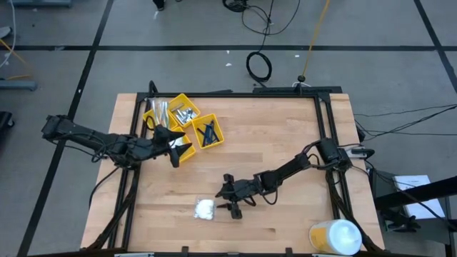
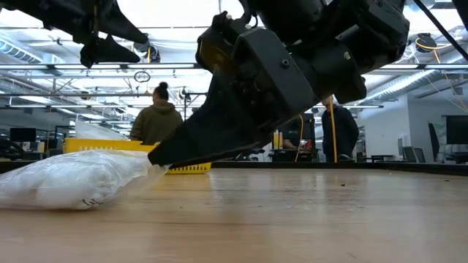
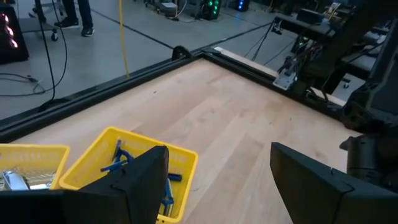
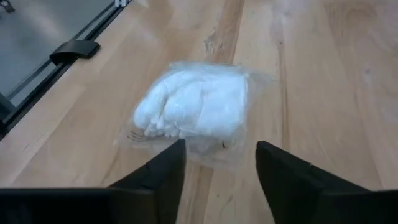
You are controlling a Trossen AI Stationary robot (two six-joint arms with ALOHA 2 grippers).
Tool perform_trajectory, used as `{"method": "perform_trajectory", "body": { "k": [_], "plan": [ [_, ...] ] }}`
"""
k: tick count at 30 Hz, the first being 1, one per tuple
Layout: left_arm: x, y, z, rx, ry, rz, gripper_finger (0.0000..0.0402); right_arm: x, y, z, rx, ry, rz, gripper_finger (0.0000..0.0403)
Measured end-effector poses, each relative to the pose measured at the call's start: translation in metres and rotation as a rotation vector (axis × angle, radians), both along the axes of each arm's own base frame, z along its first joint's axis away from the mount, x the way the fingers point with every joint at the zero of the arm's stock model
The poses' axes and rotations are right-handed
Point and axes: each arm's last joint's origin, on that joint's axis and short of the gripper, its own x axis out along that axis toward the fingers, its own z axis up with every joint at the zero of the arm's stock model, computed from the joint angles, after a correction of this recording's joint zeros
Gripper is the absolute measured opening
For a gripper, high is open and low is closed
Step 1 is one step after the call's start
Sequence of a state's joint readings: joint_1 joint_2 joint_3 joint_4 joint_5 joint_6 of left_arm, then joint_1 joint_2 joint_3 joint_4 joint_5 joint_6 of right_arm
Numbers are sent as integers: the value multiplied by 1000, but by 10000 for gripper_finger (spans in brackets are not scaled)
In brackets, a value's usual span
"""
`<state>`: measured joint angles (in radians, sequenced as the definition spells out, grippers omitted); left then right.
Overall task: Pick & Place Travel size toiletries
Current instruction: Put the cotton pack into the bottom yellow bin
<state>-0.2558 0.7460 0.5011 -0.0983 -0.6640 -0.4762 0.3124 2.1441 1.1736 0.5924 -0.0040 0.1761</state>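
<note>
Yellow tray (image 3: 180,163) cut by lower-left edge, partly behind the left gripper's finger (image 3: 134,186) (silvery contents indistinct).

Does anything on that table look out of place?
One clear bag of white lumps lies alone on the bare wood, away from the yellow trays holding the other items. The open right gripper is right beside it.
</note>
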Motion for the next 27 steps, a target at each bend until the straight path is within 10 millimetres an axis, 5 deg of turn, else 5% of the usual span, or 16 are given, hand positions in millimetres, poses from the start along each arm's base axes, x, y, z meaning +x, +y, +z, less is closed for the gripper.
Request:
{"method": "perform_trajectory", "body": {
  "k": [14, 21, 27],
  "plan": [
    [0, 0, 0, -2, 0, 2, 274, 1, -11, -5, -64, 36, 4, 9],
    [0, 0, 0, -2, 0, 2, 274, 1, -11, 0, -119, 12, 29, 1],
    [0, 0, 0, -2, 1, 2, 273, -5, -14, 43, -210, -54, 1, 0]
  ]
}}
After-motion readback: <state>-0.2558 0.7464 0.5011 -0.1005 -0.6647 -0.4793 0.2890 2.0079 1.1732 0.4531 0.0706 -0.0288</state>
